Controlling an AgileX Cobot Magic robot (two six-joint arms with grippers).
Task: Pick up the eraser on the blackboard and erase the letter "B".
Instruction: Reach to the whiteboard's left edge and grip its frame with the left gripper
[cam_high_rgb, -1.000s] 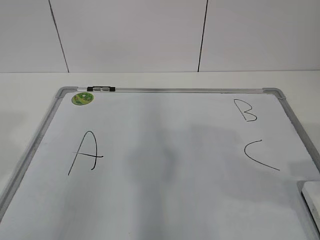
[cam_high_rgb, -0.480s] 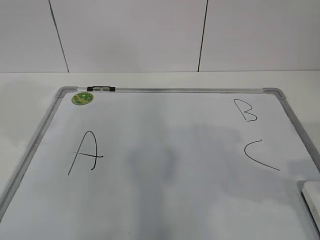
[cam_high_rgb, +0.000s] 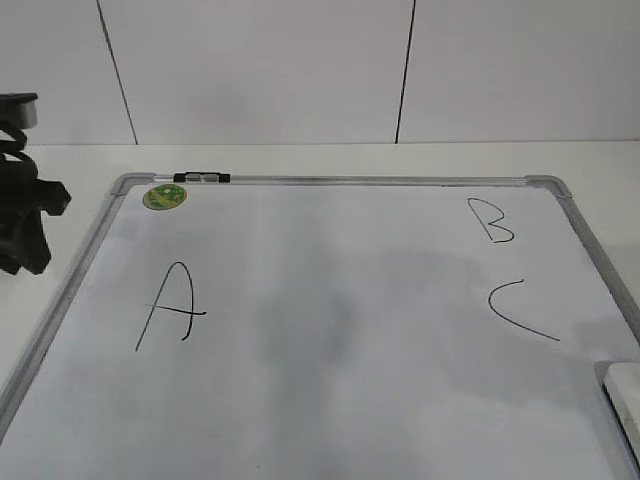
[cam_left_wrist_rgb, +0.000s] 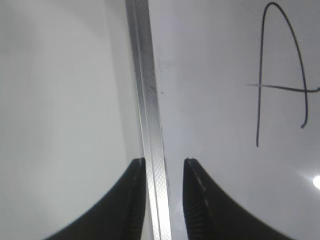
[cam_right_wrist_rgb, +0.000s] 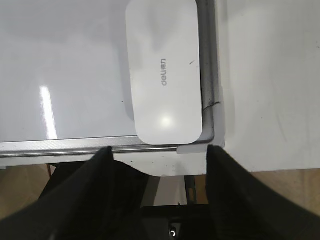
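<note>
The eraser (cam_right_wrist_rgb: 164, 70) is a white glossy block lying flat in the near right corner of the blackboard (cam_right_wrist_rgb: 75, 60); only its edge shows in the exterior view (cam_high_rgb: 624, 392). My right gripper (cam_right_wrist_rgb: 160, 149) is open and empty, hovering just short of the eraser's near end, over the board's frame. The letter "B" (cam_high_rgb: 490, 221) is at the board's far right, whole. My left gripper (cam_left_wrist_rgb: 165, 162) is narrowly open and empty above the board's left frame (cam_left_wrist_rgb: 150, 115). The left arm (cam_high_rgb: 24, 225) shows at the left edge.
A larger "A" (cam_high_rgb: 170, 305) is on the left of the blackboard (cam_high_rgb: 330, 400) and a "C" (cam_high_rgb: 520, 311) lies below the "B". A round green magnet (cam_high_rgb: 165, 196) and a marker (cam_high_rgb: 201, 178) sit at the far left corner. A tiled wall stands behind.
The left arm has come into the exterior view at the left edge. The board, letters and eraser have not moved.
</note>
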